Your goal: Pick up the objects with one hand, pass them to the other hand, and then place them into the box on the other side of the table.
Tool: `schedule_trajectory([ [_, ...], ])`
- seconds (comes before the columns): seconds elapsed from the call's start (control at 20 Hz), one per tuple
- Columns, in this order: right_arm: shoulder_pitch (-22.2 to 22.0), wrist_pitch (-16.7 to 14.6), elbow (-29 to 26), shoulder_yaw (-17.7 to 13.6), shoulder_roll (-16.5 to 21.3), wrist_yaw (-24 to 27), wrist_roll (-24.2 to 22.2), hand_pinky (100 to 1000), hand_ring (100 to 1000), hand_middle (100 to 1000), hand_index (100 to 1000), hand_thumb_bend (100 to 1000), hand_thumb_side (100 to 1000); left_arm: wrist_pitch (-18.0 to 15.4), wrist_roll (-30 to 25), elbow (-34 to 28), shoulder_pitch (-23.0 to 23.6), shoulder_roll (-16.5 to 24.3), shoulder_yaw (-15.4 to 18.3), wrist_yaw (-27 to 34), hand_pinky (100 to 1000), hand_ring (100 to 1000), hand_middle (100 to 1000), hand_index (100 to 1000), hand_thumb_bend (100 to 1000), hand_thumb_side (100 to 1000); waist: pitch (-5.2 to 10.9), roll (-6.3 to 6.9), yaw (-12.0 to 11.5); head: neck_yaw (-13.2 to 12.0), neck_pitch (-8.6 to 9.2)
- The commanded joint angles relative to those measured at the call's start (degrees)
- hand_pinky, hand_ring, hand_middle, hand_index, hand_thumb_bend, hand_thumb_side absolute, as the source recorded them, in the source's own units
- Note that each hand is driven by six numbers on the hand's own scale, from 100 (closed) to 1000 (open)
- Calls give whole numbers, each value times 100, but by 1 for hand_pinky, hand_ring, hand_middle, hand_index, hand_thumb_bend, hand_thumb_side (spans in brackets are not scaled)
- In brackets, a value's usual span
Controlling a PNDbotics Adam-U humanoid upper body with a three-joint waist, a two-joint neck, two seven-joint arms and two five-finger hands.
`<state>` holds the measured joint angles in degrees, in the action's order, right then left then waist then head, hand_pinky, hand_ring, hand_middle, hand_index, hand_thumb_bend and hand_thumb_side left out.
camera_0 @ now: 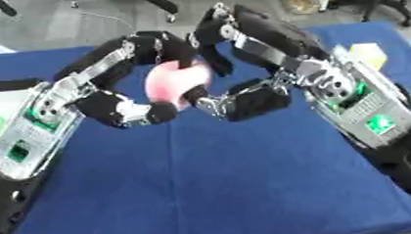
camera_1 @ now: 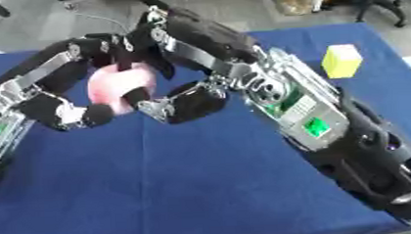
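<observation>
Pink object (camera_0: 175, 81): round, held above the blue surface (camera_0: 245, 186), between both hands.
Left hand (camera_0: 132, 111): fingers curled round the pink object.
Right hand (camera_0: 242, 100): fingers curled round its other side.
Yellow block (camera_1: 341, 60): clear in the right eye view; partly hidden behind the right arm in the left eye view.

pink ball (camera_1: 114, 88), seemingly between both hands

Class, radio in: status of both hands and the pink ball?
Left robot hand and right robot hand both curled on pink ball, mid-handover above the table. Yellow block far right, clear.
</observation>
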<state>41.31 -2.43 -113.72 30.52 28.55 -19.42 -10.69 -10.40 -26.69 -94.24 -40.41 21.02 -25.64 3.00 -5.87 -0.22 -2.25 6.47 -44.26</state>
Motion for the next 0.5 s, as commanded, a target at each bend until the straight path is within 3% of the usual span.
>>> schedule_trajectory([
  [0.05, 90, 21, -87, -35, 58, -18, 18, 621, 277, 161, 352, 100, 100, -89, -303, -45, -117, 20, 30, -38, 680, 624, 714, 722, 570, 576, 35, 54, 5, -3, 14],
  [0.2, 90, 23, -87, -37, 60, -15, 17, 620, 277, 161, 351, 100, 100, -114, -430, -19, -118, 13, 65, -46, 636, 578, 665, 686, 528, 546, 36, 57, 8, -1, 14],
  [0.5, 86, 18, -87, -35, 66, -16, 0, 624, 278, 161, 352, 100, 100, -8, -155, 10, -118, -8, 110, -21, 561, 502, 573, 603, 331, 509, 33, 56, 7, -1, 14],
])
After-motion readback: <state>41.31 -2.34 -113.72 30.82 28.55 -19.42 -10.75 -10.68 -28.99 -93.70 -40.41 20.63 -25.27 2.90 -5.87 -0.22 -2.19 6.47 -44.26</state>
